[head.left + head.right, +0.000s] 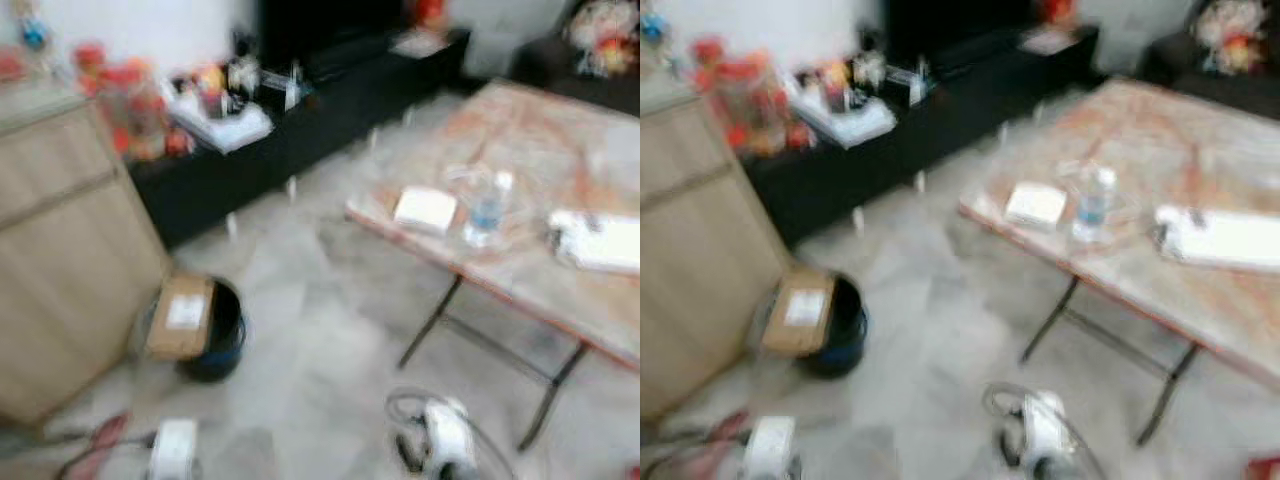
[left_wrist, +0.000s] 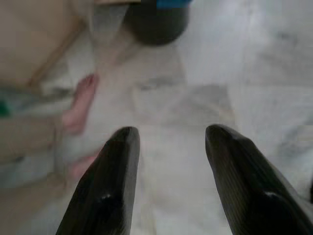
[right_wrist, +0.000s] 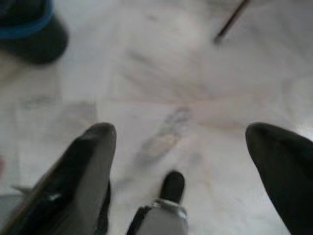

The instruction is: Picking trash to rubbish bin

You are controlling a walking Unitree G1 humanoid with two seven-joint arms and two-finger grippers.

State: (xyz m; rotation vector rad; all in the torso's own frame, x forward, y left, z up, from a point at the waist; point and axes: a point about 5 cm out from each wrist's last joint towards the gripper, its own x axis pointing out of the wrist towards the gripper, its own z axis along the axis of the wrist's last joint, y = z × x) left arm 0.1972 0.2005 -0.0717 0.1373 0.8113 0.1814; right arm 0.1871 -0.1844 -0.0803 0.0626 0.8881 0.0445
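This is a room in a home, like a living room. The floor [image 1: 320, 330] is pale, shiny stone tiles with grey streaks. A long, low black cabinet [image 1: 300, 130] runs along the white wall, and blurry red and yellow toys [image 1: 130, 95] and a white tray [image 1: 225, 125] sit on top of it. A light brown wooden cupboard [image 1: 60, 250] stands nearby. A folding table [image 1: 560, 290] with thin black metal legs and an orange-and-cream patterned top holds a clear plastic water bottle [image 1: 488, 210] and a flat white box [image 1: 426, 209]. A round black bin [image 1: 215, 335] sits on the floor. A person's bare foot [image 2: 80, 105] rests on the tiles.
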